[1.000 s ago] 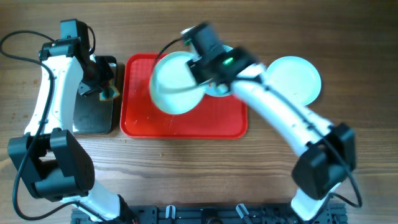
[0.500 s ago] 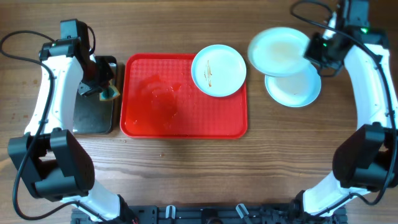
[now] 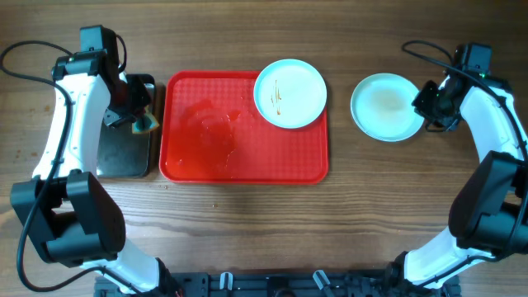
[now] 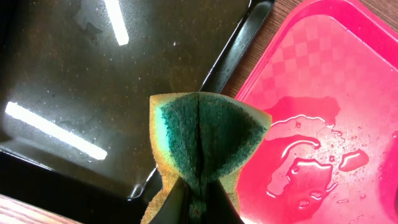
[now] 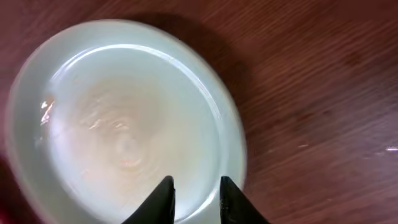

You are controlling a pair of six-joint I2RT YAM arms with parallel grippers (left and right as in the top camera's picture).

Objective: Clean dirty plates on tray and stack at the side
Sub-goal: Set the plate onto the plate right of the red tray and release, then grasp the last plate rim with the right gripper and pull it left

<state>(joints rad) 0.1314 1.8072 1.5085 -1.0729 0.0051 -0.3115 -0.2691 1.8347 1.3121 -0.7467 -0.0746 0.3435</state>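
Red tray flat, wet; streaked plate on its far-right corner; pale plate on table, right.

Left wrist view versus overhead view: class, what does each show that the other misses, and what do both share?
Left wrist only: the sponge with its green face creased between the left fingers. Overhead only: the streaked plate on the red tray, the pale plate on the table, the right fingers at its edge. Both: red tray, black tray, sponge.
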